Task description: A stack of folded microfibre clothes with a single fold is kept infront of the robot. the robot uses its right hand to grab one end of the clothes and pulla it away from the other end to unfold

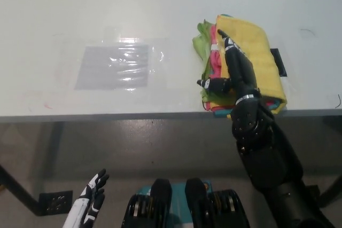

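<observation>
A stack of folded microfibre cloths [259, 52] lies on the white table [160, 9] near its front edge, right of centre. A yellow cloth is on top, with pink, green and blue layers showing at the left and front edges. My black right hand [235, 73] is moving flat above the left part of the yellow cloth. Its fingers point away from me and its thumb sticks out to the left over the stack's edge. It grips nothing that I can see. My white left hand [91, 201] rests low at the lower left, below the table, fingers apart.
A clear plastic sheet over a grey rectangle [115, 67] lies on the table's left half. A small black mark [278, 62] sits just right of the stack. The table's front edge [107, 116] runs across the middle of the picture.
</observation>
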Action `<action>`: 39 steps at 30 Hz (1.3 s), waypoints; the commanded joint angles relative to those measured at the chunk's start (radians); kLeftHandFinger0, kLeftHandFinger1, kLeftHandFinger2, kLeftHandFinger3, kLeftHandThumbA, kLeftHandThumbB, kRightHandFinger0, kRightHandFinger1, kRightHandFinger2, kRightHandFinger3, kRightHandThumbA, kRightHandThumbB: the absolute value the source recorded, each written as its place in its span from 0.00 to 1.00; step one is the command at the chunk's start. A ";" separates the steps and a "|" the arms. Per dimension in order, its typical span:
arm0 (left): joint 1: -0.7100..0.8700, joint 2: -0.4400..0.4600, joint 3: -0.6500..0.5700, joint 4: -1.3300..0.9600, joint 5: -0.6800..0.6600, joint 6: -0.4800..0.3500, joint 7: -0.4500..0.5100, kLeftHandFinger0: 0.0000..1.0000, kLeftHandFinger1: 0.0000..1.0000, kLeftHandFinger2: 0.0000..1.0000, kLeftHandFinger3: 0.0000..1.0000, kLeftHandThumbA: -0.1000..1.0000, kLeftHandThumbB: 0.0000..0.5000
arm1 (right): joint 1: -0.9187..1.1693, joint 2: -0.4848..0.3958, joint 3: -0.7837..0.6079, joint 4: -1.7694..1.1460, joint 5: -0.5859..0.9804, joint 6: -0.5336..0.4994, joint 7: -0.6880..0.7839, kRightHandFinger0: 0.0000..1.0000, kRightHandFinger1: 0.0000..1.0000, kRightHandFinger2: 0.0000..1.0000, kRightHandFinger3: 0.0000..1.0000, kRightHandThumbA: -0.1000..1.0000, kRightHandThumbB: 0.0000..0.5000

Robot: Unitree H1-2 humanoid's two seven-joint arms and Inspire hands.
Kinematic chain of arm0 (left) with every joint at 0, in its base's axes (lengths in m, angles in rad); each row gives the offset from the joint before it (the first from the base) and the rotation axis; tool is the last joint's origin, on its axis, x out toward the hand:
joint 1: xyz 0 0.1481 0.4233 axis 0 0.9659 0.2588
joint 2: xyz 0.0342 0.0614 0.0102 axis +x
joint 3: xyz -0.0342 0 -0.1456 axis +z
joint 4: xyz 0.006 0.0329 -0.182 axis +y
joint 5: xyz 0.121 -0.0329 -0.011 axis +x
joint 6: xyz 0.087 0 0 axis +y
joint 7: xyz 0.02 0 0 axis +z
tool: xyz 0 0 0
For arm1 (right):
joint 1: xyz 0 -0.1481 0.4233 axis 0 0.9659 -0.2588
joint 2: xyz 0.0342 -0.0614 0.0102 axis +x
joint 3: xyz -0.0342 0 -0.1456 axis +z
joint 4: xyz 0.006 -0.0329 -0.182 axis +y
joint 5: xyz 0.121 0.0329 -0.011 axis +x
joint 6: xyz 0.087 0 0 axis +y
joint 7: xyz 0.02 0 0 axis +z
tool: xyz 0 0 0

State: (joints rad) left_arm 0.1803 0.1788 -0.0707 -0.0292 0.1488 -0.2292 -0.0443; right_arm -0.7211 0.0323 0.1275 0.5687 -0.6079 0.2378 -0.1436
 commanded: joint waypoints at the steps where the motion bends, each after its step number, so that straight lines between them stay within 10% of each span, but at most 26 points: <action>1: -0.008 0.010 0.008 -0.034 -0.002 -0.020 -0.005 1.00 1.00 1.00 1.00 1.00 0.78 | -0.064 -0.021 0.016 0.026 -0.016 0.057 -0.043 1.00 1.00 1.00 1.00 1.00 0.93; 6: -0.034 0.008 0.012 -0.033 -0.001 -0.012 -0.006 1.00 1.00 1.00 1.00 1.00 0.78 | -0.094 -0.026 -0.003 0.122 -0.003 0.090 -0.111 1.00 1.00 1.00 1.00 0.90 0.93; 7: -0.034 0.008 0.012 -0.033 -0.002 -0.014 -0.006 1.00 1.00 1.00 1.00 1.00 0.79 | -0.093 -0.021 -0.014 0.135 0.003 0.078 -0.147 0.72 0.92 1.00 1.00 0.76 0.81; 9: -0.037 0.007 0.012 -0.032 0.004 -0.019 -0.004 1.00 1.00 1.00 1.00 1.00 0.77 | -0.092 -0.005 -0.037 0.172 0.008 -0.008 -0.296 0.04 0.10 0.29 0.46 0.38 0.67; 10: -0.037 0.007 0.012 -0.032 0.006 -0.020 -0.003 1.00 1.00 1.00 1.00 1.00 0.77 | -0.090 0.001 -0.047 0.179 0.016 -0.036 -0.332 0.00 0.00 0.17 0.34 0.25 0.60; 17: -0.058 0.011 0.010 -0.029 0.036 -0.013 0.004 1.00 1.00 1.00 1.00 1.00 0.79 | -0.100 0.029 -0.133 0.116 0.131 -0.128 -0.317 0.00 0.17 0.50 0.44 0.29 0.43; 30: -0.067 0.013 0.010 -0.033 0.049 0.001 -0.003 1.00 1.00 1.00 1.00 1.00 0.73 | -0.081 0.022 -0.159 0.068 0.234 -0.211 -0.273 0.00 0.12 0.40 0.32 0.29 0.42; 39: -0.070 0.011 0.014 -0.031 0.042 0.005 -0.004 1.00 1.00 1.00 1.00 1.00 0.70 | -0.017 -0.019 -0.184 -0.058 0.298 -0.360 -0.280 0.01 0.26 0.56 0.44 0.24 0.31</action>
State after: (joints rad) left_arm 0.1215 0.1787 -0.0652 -0.0305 0.1888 -0.2199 -0.0472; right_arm -0.7310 0.0367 -0.0358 0.5861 -0.3736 0.0238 -0.4090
